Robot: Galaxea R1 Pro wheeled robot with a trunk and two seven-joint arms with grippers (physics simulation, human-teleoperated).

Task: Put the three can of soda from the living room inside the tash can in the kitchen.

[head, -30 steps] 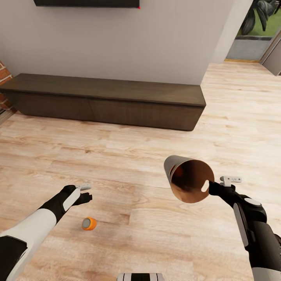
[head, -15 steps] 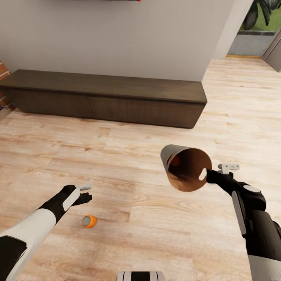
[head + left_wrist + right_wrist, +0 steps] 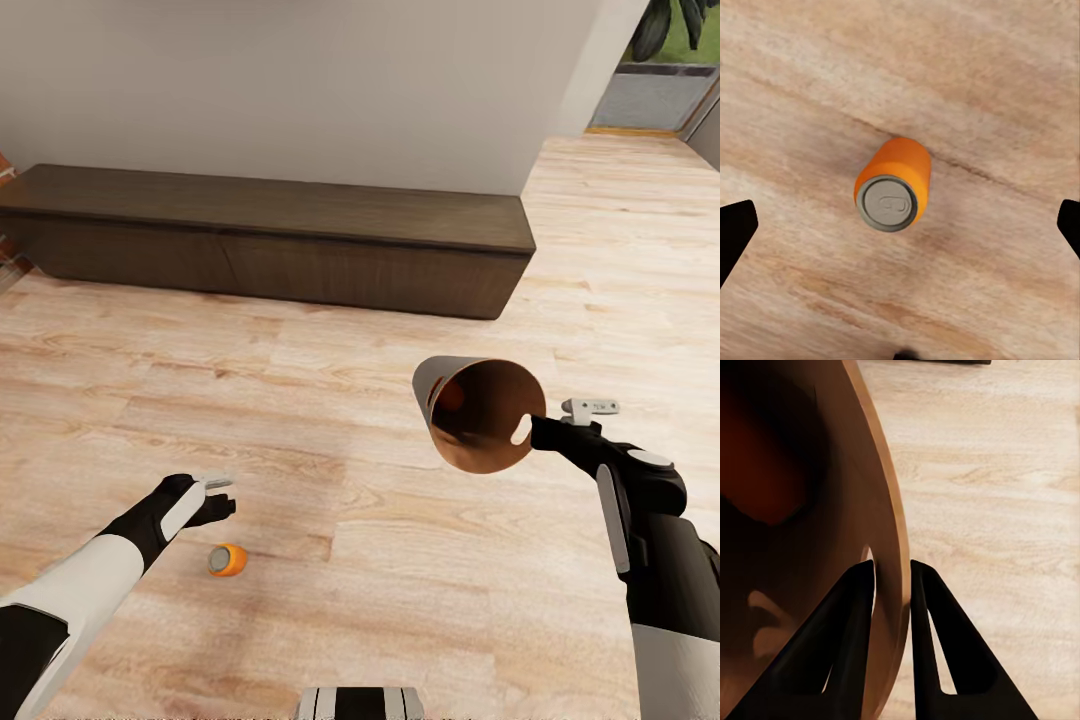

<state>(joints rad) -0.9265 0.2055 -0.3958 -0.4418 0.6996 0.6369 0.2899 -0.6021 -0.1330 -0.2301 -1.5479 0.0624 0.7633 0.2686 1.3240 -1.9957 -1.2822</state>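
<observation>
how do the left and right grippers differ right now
The left gripper is open and empty, hovering above the orange can on the wood floor; the right gripper is shut on the bin, its fingers pinching the wall by the handle hole. The left points down; the right holds the bin tipped on its side. Both have black fingers.

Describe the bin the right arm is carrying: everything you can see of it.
The bin is small, round and tapered, grey-beige outside and copper-brown inside, with a smooth, slightly shiny look. It is held off the wood floor, tipped on its side with its mouth facing the camera. An oval handle hole sits near the rim. The right gripper pinches the wall at that hole, one finger inside and one outside. Something orange shows inside, near the bottom.
</observation>
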